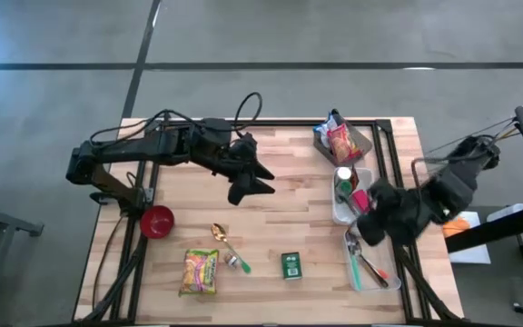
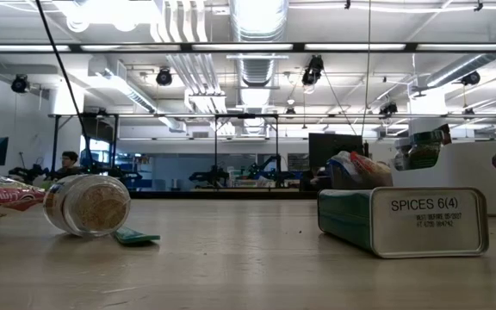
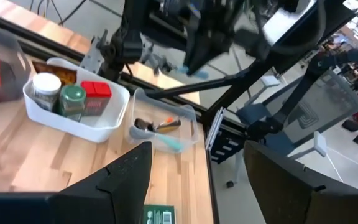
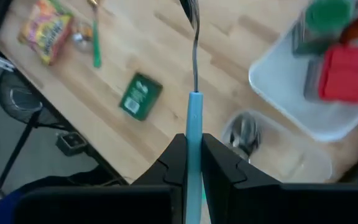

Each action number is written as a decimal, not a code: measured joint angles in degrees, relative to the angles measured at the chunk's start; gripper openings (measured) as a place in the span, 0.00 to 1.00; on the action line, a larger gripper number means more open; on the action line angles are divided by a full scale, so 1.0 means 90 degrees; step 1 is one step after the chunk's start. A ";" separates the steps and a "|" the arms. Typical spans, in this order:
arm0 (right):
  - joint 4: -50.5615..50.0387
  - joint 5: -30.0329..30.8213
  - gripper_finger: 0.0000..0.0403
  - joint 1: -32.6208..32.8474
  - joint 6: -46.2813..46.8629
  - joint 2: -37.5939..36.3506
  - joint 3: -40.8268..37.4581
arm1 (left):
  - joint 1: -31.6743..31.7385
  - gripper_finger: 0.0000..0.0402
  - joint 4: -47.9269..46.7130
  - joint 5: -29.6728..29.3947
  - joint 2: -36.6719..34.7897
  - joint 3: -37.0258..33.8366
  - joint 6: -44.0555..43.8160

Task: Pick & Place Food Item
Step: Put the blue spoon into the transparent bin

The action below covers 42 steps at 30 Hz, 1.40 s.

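A yellow-green snack packet (image 1: 200, 271) lies flat near the table's front left, also in the right wrist view (image 4: 48, 28). More packets stand in a bin (image 1: 339, 141) at the far right. My left gripper (image 1: 260, 184) hangs open over the table's middle, with nothing between its fingers (image 3: 126, 180). My right gripper (image 1: 363, 227) is above the right-hand trays, shut on a blue-handled utensil (image 4: 193, 93). My right gripper pinches the utensil's blue handle (image 4: 193, 118) between its two fingers. The utensil lies along the fingers and sticks out past their tips, with its metal shaft and head (image 4: 191, 12) ahead. The fingers slant down, and the utensil is lifted clear above the table.
A red bowl (image 1: 157, 221) stands at the left. A gold spoon (image 1: 221, 234), a small jar on its side (image 2: 84, 205) and a green spice tin (image 1: 291, 264) lie near the front. A white tray of jars (image 1: 337, 207) and a clear utensil tray (image 1: 375, 268) stand at the right.
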 joint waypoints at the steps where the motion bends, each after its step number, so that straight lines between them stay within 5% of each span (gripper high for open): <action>1: 0.0004 0.0003 0.05 0.0178 0.0247 0.0018 -0.0077 | 0.0026 0.64 0.0029 0.0000 -0.0016 0.0000 0.0000; 14: 0.0537 -0.0158 0.05 0.1913 0.2654 0.0470 -0.1473 | 0.0191 0.64 0.0337 0.0000 -0.0245 0.0000 -0.0005; 42: 0.3013 0.0231 0.05 0.3144 0.3187 0.1119 -0.4231 | 0.0255 0.64 0.0594 0.0004 -0.0790 -0.0002 -0.1127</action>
